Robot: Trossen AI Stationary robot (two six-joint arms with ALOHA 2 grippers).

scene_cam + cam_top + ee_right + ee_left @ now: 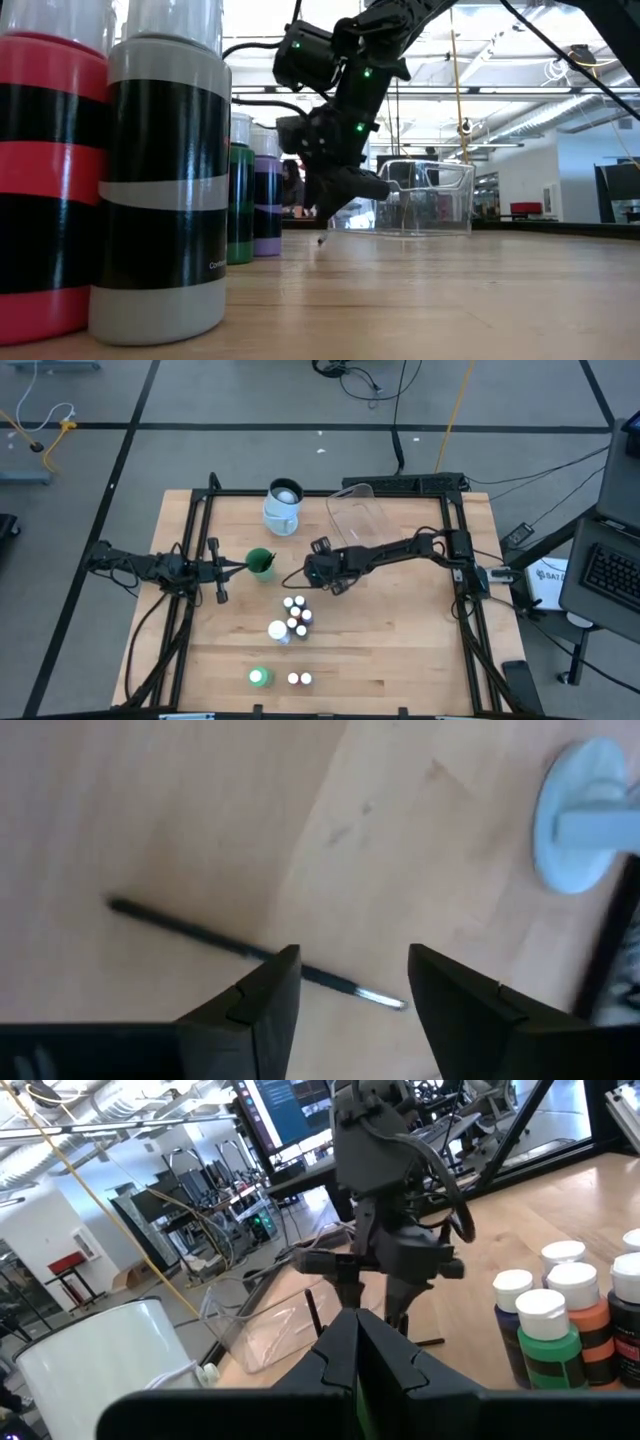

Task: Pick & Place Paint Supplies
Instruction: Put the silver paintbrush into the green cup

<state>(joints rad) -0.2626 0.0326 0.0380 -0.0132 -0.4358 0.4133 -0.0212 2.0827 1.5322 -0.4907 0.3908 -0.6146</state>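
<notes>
A thin dark brush (190, 928) with a metal ferrule lies flat on the wooden table. My right gripper (350, 960) hangs open just above it at the table's middle (322, 574), slanting down; one finger hides part of the handle, and nothing is between the fingers. A cluster of small white-capped paint bottles (295, 615) stands nearer the front edge. A taller green bottle (259, 677) and two small bottles (300, 679) stand by the front edge. My left gripper (238, 567) waits shut and level at the left, its tip beside a green round thing (260, 562).
A clear plastic tray (357, 512) stands at the table's far side. A white mug (283, 507) stands left of the tray. The black frame rails (200, 510) run along the table's left and right sides. Bare wood lies right of the bottle cluster.
</notes>
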